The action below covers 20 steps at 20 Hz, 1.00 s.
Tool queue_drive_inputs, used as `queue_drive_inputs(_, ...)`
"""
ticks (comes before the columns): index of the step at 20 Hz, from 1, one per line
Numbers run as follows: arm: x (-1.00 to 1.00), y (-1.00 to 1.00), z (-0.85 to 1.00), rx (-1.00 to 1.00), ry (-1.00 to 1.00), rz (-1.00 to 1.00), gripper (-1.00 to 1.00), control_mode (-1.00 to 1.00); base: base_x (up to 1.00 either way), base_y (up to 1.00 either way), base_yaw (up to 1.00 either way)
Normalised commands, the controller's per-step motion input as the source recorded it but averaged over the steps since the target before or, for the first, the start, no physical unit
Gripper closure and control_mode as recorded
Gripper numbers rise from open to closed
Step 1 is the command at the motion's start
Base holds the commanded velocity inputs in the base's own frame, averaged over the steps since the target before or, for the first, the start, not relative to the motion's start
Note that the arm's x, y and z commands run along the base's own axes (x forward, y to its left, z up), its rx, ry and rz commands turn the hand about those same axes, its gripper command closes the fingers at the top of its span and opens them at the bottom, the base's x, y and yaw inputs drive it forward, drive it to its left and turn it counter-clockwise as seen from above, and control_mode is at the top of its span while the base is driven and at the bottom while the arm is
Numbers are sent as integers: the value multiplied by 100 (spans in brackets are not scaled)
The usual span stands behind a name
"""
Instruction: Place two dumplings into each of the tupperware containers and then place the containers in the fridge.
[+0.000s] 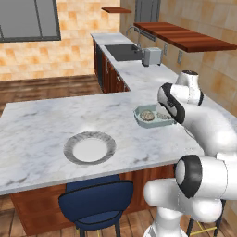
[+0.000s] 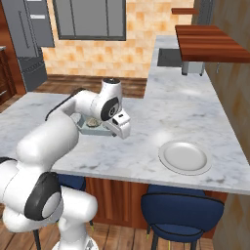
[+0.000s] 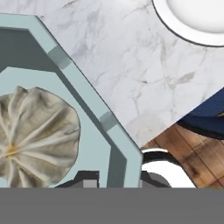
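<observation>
I count one pale blue-green tub (image 1: pixel 152 116) on the counter (image 1: pixel 41 125), with one dumpling (image 1: pixel 147 115) showing inside it. One round grey plate (image 1: pixel 89 148), two blue stools (image 1: pixel 95 202), one toaster (image 1: pixel 151 56).

Round grey plate (image 1: pixel 89 148) on the marble counter (image 1: pixel 41 120), blue stools (image 1: pixel 96 203) below, toaster (image 1: pixel 151 56) beside the sink (image 1: pixel 122 52).

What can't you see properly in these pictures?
- Left base view: the arm covers the right end of the blue-green container, so a second dumpling beside the visible dumpling cannot be ruled in or out.
- Right base view: the hand and arm hide most of the container; its contents are too small to count.
- Hand view: the dumpling is cut off by the left edge, and whether the fingers grip the rim is unclear.
</observation>
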Motion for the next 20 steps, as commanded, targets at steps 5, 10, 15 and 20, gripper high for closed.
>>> queue_drive_inputs(5,-100,65,68,0,0,0,100,-100,0,0,0)
queue_drive_inputs(10,-77,33,22,0,4,0,100,-100,0,0,0)
queue_drive_inputs(15,-37,40,6,1,3,0,100,-100,0,0,0)
queue_drive_inputs(20,-51,18,61,0,7,0,100,-100,0,0,0)
